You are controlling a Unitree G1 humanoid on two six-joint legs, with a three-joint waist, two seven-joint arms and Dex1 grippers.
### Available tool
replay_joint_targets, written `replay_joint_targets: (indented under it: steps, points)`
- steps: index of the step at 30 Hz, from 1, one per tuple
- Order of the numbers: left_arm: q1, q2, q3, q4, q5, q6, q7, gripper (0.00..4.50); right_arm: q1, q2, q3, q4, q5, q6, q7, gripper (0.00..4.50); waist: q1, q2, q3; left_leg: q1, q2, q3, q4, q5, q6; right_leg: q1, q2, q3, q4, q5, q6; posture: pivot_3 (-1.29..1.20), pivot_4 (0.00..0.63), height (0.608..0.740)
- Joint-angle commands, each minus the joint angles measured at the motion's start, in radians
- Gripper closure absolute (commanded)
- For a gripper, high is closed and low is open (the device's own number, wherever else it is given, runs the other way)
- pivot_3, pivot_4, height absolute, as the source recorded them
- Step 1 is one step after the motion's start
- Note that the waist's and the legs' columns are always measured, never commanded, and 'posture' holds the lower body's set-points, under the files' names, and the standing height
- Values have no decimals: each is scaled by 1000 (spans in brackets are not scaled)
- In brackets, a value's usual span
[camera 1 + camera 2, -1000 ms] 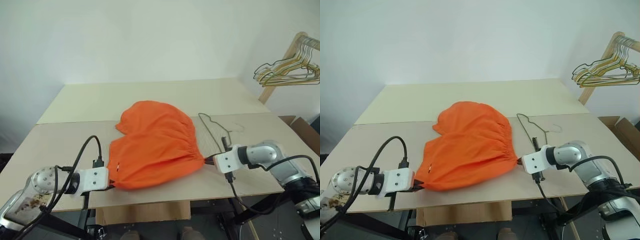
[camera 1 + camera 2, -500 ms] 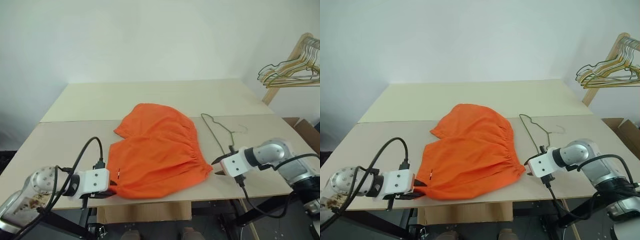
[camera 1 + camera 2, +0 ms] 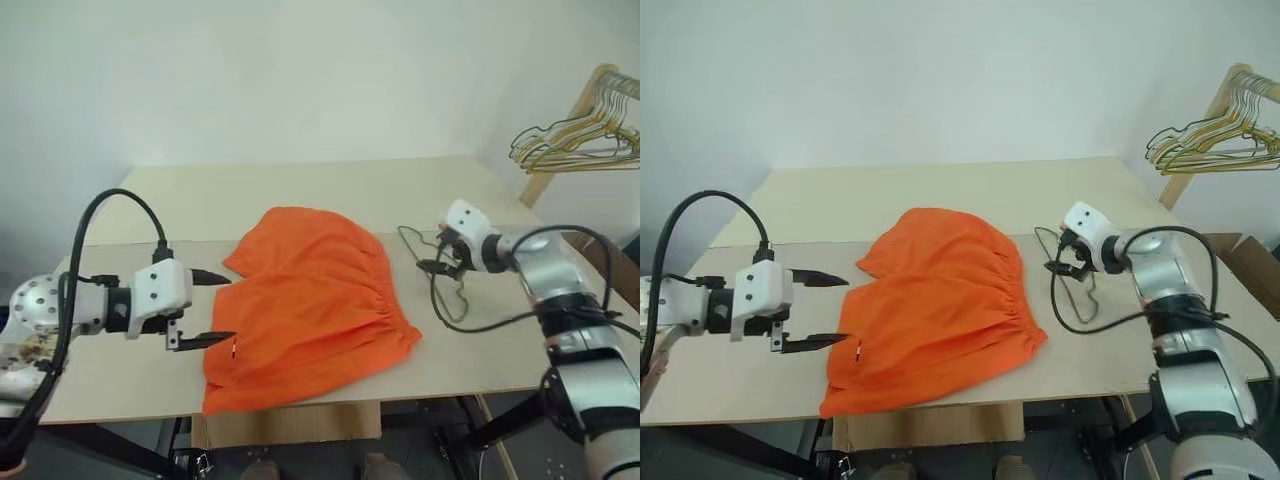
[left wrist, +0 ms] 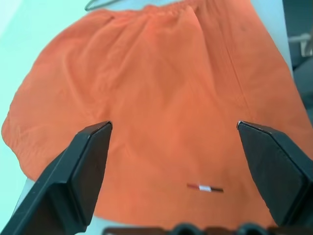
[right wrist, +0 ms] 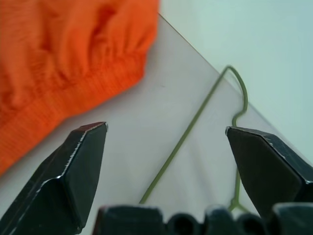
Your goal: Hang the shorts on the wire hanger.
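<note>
Bright orange shorts with gathered waistband and tiny white tag, spread flat mid-table, thin olive wire hanger lying at their three o'clock, left claw at nine o'clock wide open, empty, right claw spread wide above the hanger, holding nothing

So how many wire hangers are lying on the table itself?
1. The wire hanger lies flat on the table, right of the shorts, under the right hand. A separate bunch of hangers hangs off the table at far right.
</note>
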Motion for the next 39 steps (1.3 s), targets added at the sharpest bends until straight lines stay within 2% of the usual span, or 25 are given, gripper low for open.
replay_joint_targets:
  steps: [1, 5, 16, 19, 23, 30, 36, 39]
  points:
    - [-53, -36, -40, -11, 17, -4, 42, 46, -100, 41, -63, 144, 27, 135, -83, 0, -1, 0, 0, -1, 0, 0, 0, 0, 0, -1, 0, 0, 0, 0, 0, 27, 0, 740]
    - [-81, -88, -63, -27, 1, 0, 71, 46, -111, 72, -42, 228, -5, 140, -112, 0, -3, 0, 0, -5, -1, -3, 0, -1, 0, -2, 0, -2, -3, 1, 1, 36, 0, 740]
    - [-77, -88, -108, -21, 49, -46, 62, 46, -98, 107, -19, 349, -45, 166, -107, 0, -19, 0, 0, -3, -1, -4, 0, -1, 0, -1, 0, -2, -2, 1, 2, 47, 0, 740]
    - [-93, -110, -105, -22, 13, -45, 58, 1, -93, 113, -17, 363, -48, 175, -95, 605, -18, 0, 0, -3, -1, -4, 0, -1, 0, 0, 0, -2, -2, 1, 2, 45, 0, 740]
    - [-96, -128, -104, -29, -27, -33, 43, 1, -80, 123, 1, 378, -62, 182, -79, 1931, -17, -1, -1, -1, -1, -4, 0, -1, 0, 2, 0, -2, -3, 1, 2, 45, 0, 740]
    - [-84, -140, -117, -32, -13, -54, 42, 1, -52, 134, 2, 389, -75, 160, -113, 4422, -19, -4, -4, 1, -1, -4, 0, -1, 0, 3, 0, -2, -3, 1, 2, 41, 0, 740]
    - [-81, -140, -125, -33, -4, -58, 41, 1, -47, 135, -46, 385, -54, 136, -201, 4466, -18, -8, -7, 4, 0, -4, 0, -1, 0, 7, 1, -2, -3, 1, 2, 39, 0, 740]
    - [-96, -169, -118, -19, 8, -55, 92, 1, -64, 141, -165, 341, 18, 66, -347, 4466, -18, -8, -7, 6, 0, -5, 0, -1, 0, 10, 0, -2, -4, 1, 3, 44, 0, 740]
